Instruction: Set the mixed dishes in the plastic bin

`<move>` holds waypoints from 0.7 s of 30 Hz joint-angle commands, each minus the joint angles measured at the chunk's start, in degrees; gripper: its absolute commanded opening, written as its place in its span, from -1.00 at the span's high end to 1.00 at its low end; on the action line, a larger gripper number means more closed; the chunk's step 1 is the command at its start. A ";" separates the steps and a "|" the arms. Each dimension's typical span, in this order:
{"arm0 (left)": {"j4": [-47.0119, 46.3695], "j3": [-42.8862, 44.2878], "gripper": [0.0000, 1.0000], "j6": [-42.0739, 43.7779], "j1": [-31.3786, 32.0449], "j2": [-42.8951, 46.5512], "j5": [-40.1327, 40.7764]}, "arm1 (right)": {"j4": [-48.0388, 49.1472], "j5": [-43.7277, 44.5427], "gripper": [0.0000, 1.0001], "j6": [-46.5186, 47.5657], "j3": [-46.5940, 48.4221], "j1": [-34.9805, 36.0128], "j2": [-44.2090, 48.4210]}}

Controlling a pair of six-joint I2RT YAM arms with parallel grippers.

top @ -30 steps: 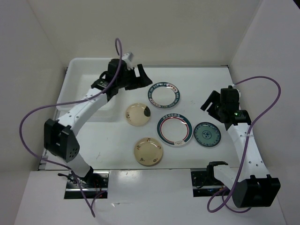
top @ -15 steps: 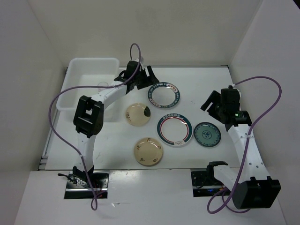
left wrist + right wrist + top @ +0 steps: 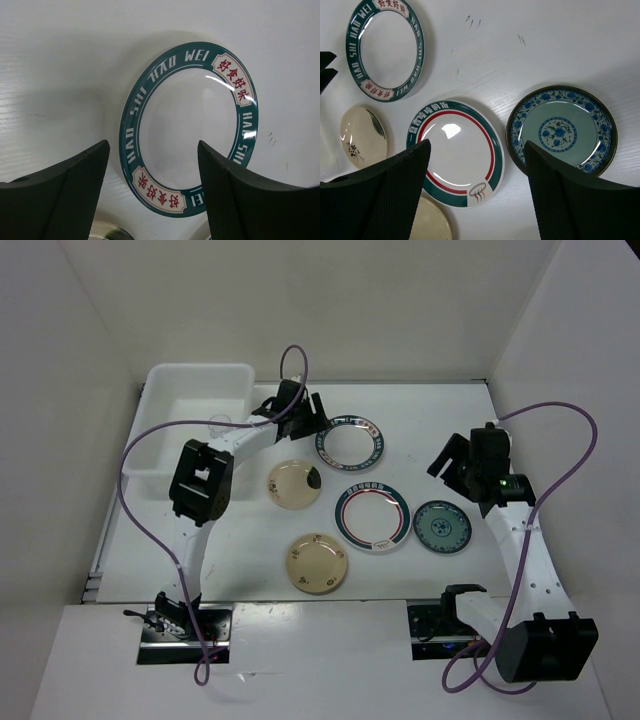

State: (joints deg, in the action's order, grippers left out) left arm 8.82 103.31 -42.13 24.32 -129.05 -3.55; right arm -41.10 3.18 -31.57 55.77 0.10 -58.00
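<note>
The plastic bin (image 3: 200, 369) stands at the back left. A white plate with a green lettered rim (image 3: 349, 444) lies just right of my left gripper (image 3: 308, 412). In the left wrist view that plate (image 3: 187, 127) lies flat below the open, empty left gripper (image 3: 152, 150), and its near rim falls between the fingers. A red-ringed plate (image 3: 373, 516), a teal plate (image 3: 443, 527) and two cream plates (image 3: 294, 485) (image 3: 317, 562) lie on the table. My right gripper (image 3: 477, 145) hovers open above the red-ringed plate (image 3: 455, 152) and the teal plate (image 3: 562, 131).
White walls close in the table on the left, back and right. A small clear object (image 3: 218, 423) shows inside the bin. The left arm's purple cable (image 3: 290, 360) loops above the bin's right end.
The left arm has come down toward the table beside the green-rimmed plate, and its jaws have narrowed a little. The right arm has stayed still.
</note>
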 commanded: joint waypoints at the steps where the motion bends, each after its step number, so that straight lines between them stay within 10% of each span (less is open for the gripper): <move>1: -0.21 0.94 -0.56 1.08 -0.41 -2.34 -0.39 | 2.08 -0.37 -0.61 1.25 -0.31 -0.27 -0.54; 21: -8.91 -7.51 -0.01 -8.40 -1.99 -6.56 -14.90 | 2.08 -0.37 -0.61 1.25 -0.31 -0.27 -0.54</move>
State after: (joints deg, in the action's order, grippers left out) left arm 0.89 97.38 -48.21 22.33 -133.05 -14.74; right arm -41.10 3.16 -31.38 55.77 0.10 -58.61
